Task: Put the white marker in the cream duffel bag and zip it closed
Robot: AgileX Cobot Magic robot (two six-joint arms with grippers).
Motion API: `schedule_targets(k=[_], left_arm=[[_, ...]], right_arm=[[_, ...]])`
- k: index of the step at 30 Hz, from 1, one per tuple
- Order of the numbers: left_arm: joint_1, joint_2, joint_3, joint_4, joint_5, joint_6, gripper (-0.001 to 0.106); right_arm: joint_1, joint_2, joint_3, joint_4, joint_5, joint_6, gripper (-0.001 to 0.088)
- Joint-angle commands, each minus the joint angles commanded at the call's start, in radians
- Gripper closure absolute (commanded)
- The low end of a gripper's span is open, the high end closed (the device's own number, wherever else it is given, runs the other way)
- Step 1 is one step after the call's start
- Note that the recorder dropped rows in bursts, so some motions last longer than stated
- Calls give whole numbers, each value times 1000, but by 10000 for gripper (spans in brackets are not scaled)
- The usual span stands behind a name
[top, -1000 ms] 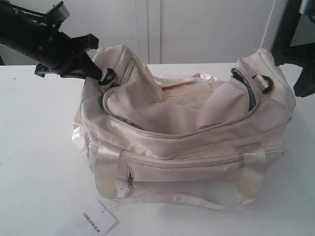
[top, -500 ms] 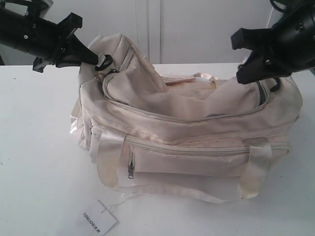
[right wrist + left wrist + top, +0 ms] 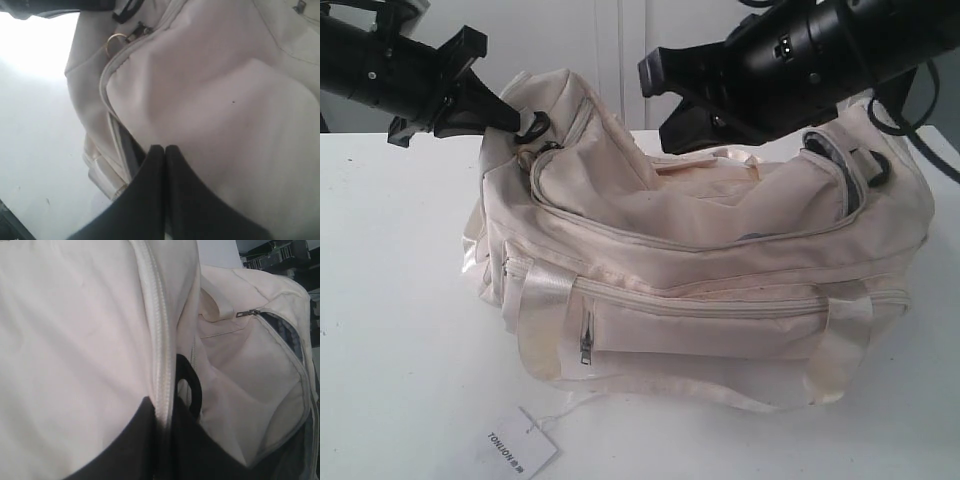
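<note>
The cream duffel bag (image 3: 700,270) lies on the white table (image 3: 390,300). My left gripper (image 3: 515,120) is shut on the bag's left end. The zipper seam (image 3: 157,340) runs between its fingers (image 3: 130,440), next to a black D-ring (image 3: 192,385). My right gripper (image 3: 668,140) hovers above the bag's top middle, shut with nothing between its fingers (image 3: 145,200). The gold ring pull (image 3: 116,42) sits near the bag's left end. Dark lining shows at a gap in the curved zipper (image 3: 830,165). The white marker is out of view.
A small white paper tag (image 3: 515,452) with printed text lies on the table in front of the bag's left corner. A second black ring (image 3: 875,170) hangs at the bag's right end. A white wall stands behind the table.
My right arm has swept from the far right across to above the bag's middle. The left gripper lifted the bag's end slightly, then stayed still.
</note>
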Motion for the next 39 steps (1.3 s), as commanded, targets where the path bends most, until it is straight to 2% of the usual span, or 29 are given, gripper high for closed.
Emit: schedule_targets(k=[5, 9, 20, 29, 39], left_arm=[[0, 0, 0, 0, 12, 10, 937], [0, 0, 0, 0, 17, 29, 1054], [0, 0, 0, 0, 20, 29, 1053], [0, 0, 0, 0, 21, 33, 1053], [0, 0, 0, 0, 20, 37, 1053]], right_arm=[[50, 58, -73, -2, 21, 20, 868], [87, 111, -110, -5, 18, 29, 868], [157, 232, -198, -3, -46, 29, 868], [167, 323, -204, -5, -83, 29, 868], [167, 401, -204, -8, -32, 29, 868]])
